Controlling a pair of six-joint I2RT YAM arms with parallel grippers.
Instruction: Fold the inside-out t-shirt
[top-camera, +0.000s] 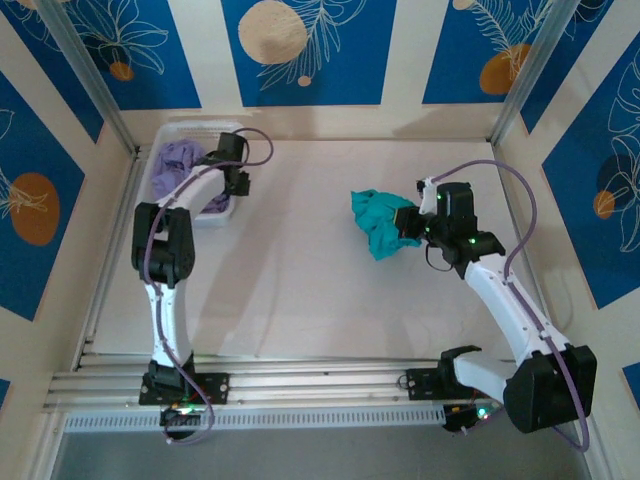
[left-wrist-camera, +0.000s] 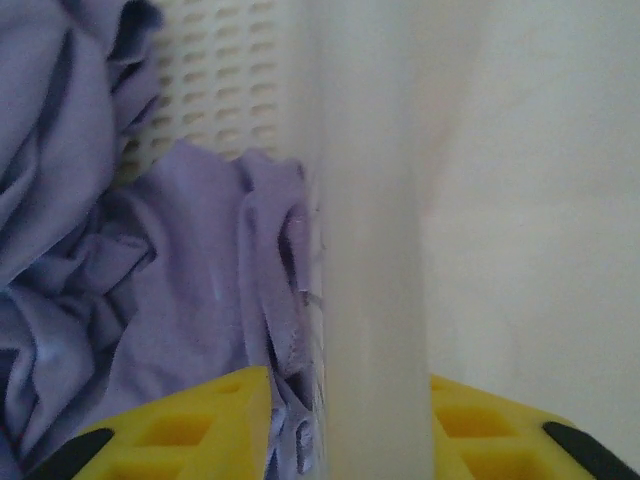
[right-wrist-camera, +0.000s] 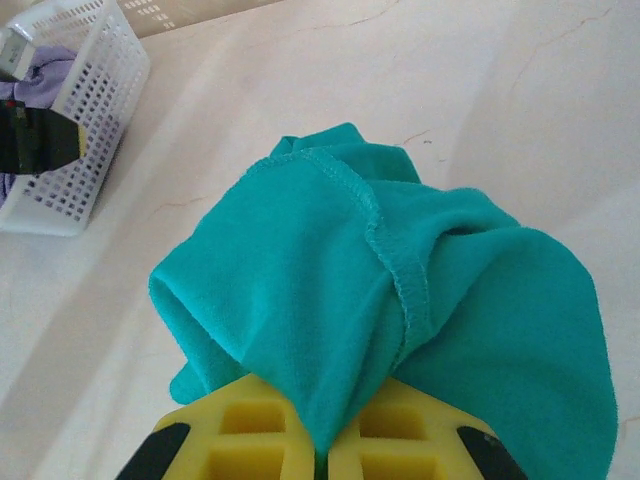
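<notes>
My right jaws clamp the bunched shirt (right-wrist-camera: 300, 270) — no fold made yet (left jaws astride the basket wall (left-wrist-camera: 370, 250), grip unclear).

No legible text, label or number on anything.

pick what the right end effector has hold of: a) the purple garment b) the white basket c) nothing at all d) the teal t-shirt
d: in the right wrist view a fold of the teal t-shirt runs down into the shut right end effector, with the rest bunched above it.
</notes>
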